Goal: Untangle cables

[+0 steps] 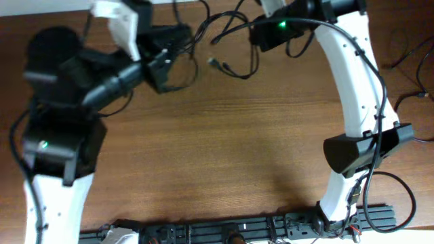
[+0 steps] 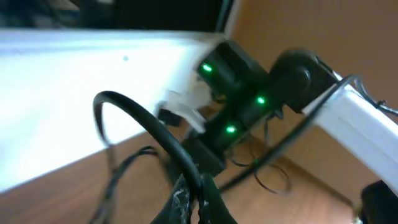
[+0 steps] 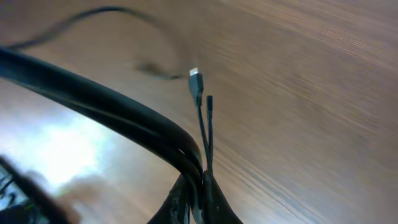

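The cables (image 1: pixel 230 41) are thin black cords tangled at the far middle of the table, with a small plug (image 1: pixel 214 63) at one end. My left gripper (image 1: pixel 166 59) is at their left side; in the left wrist view it (image 2: pixel 198 186) is shut on a black cable (image 2: pixel 140 118) that arches up to the left. My right gripper (image 1: pixel 261 24) is at their right side; in the right wrist view it (image 3: pixel 200 183) is shut on several black cords (image 3: pixel 112 102), and two plug ends (image 3: pixel 198 87) stick up from its fingertips.
The wooden table (image 1: pixel 224 149) fills the overhead view. More thin black cords (image 1: pixel 413 61) lie at the right edge. A black rail (image 1: pixel 271 224) with wiring runs along the near edge. The right arm's white link (image 1: pixel 352 74) spans the right side. A white wall (image 2: pixel 74 93) stands behind.
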Tool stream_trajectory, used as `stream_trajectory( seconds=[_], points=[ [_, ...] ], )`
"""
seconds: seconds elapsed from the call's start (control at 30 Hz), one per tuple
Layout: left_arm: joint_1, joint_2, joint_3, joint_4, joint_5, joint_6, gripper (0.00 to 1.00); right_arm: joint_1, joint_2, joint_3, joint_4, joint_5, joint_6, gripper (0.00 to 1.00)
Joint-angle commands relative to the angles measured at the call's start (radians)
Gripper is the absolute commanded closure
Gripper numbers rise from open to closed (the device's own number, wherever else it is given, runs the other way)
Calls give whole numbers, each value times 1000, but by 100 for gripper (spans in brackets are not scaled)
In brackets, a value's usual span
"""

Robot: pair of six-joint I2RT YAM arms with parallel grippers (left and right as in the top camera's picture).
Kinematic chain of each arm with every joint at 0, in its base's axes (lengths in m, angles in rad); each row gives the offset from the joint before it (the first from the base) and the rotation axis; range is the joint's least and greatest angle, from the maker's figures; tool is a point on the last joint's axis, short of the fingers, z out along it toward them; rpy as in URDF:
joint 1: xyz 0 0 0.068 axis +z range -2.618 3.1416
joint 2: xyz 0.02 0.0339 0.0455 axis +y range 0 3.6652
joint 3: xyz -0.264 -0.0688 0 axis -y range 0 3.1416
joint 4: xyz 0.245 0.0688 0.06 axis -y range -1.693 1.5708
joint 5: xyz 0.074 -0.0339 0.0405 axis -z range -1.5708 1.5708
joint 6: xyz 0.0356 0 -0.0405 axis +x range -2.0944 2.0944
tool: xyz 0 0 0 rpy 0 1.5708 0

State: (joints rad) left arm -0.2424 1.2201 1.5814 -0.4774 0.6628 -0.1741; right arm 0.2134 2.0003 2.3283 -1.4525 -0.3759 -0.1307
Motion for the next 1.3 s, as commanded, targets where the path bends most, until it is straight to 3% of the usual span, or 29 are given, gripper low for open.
stream_trajectory(
  seconds=[0.0, 0.47, 0.5, 0.53, 0.57, 0.67, 0.8, 1.07, 1.27],
  points=[
    [76, -80, 13, 16, 11, 2, 100, -77, 15, 15, -3, 86, 56, 96],
    [232, -158, 13, 16, 11, -24, 100, -287, 15, 13, -52, 93, 129, 95],
    [232, -155, 13, 16, 11, -24, 100, -287, 15, 13, -51, 88, 129, 71],
    [232, -154, 13, 16, 11, -24, 100, -286, 15, 13, -51, 71, 129, 38],
    [232, -154, 13, 16, 11, -24, 100, -285, 15, 13, -50, 34, 128, 32],
    [232, -154, 13, 15, 28, -24, 100, -279, 15, 13, -50, -82, 89, 32],
    [232, -127, 13, 6, 77, -32, 100, -254, 15, 13, -63, -309, -74, 32],
    [220, 0, 13, 23, 78, -379, 100, -102, 15, 13, -100, -478, -418, 31],
    [127, 67, 13, 110, 60, -505, 100, 45, 15, 13, -83, -518, -622, 31]
  ],
)
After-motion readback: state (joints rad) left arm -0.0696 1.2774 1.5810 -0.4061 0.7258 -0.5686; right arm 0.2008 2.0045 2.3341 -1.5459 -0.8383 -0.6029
